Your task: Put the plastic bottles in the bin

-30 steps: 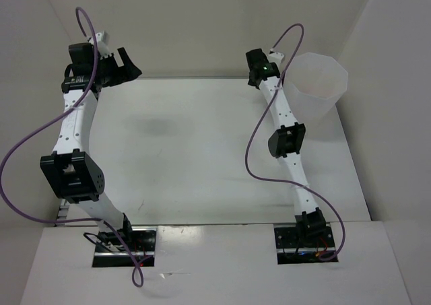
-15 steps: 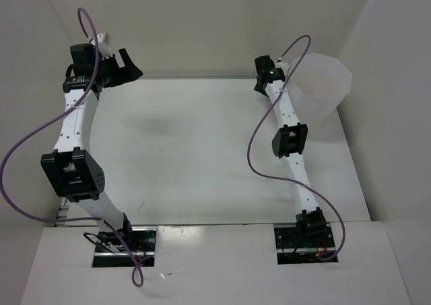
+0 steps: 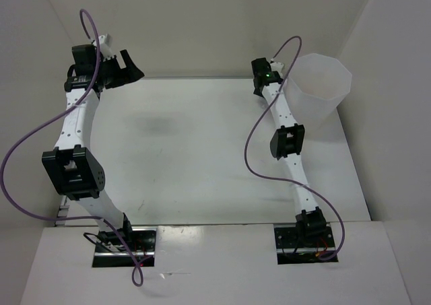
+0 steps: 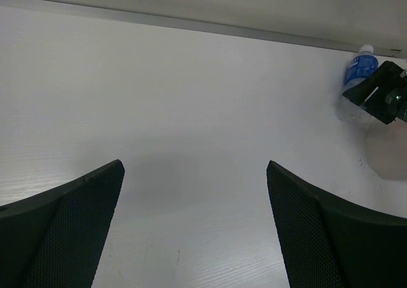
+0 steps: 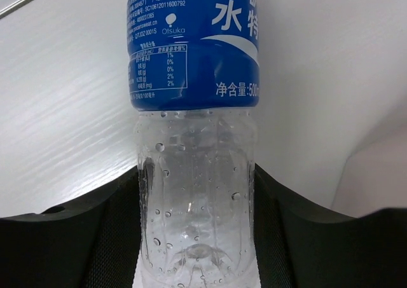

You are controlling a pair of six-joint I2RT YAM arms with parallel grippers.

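The white table (image 3: 195, 150) carries little besides the bin (image 3: 316, 99), which stands in the far right corner; purple cables (image 3: 246, 150) loop off both arms. The right gripper (image 3: 264, 76) sits just beside the bin's left wall, and from above its wrist hides what it holds. Its own camera shows it: the jaws are pressed against the clear lower body of the blue-label bottle (image 5: 194, 173), with label and neck pointing away over the table. The left wrist view adds the bottle's white cap (image 4: 365, 48) near the back wall (image 4: 254, 2) — whether the bottle touches the table cannot be told. The left gripper (image 3: 121, 68) hangs at the far left corner, its fingers (image 4: 63, 231) spread wide. Compared with a second ago, the right wrist and the bin both sit slightly further right
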